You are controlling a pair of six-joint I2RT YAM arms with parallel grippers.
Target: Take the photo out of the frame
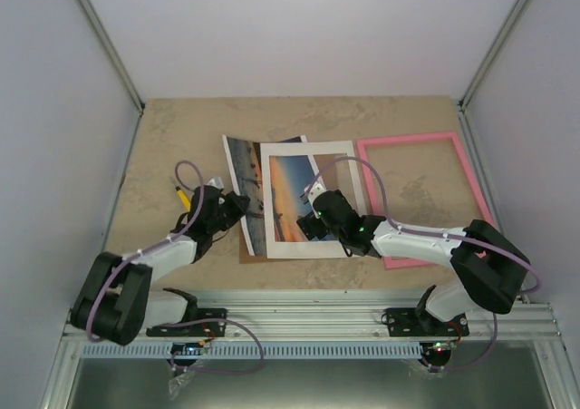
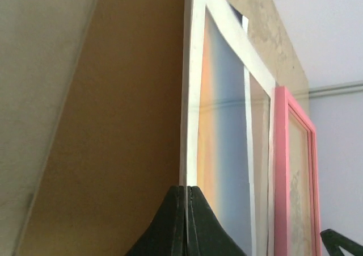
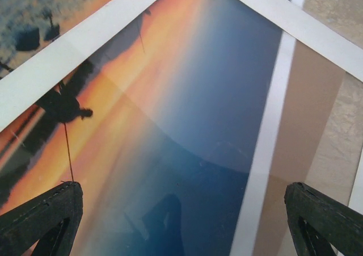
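Surface: beige stone-patterned tabletop (image 1: 181, 128), enclosed by plain white walls (image 1: 299, 28).
Left gripper (image 2: 186, 189): fingers pressed shut at the left edge of the photo; whether they pinch it cannot be told.
Right gripper (image 3: 181, 196): jaws spread wide, low over the photo (image 1: 292, 196), holding nothing.
Photo: lies under the mat's window, on the brown backing board (image 2: 113, 154).
Frame (image 1: 405, 138): pink, flat on the table just right of the mat.

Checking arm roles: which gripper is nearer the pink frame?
Right. The right gripper is open over the photo, just beside the pink frame; the left gripper is shut at the far edge of the photo, across from the frame.
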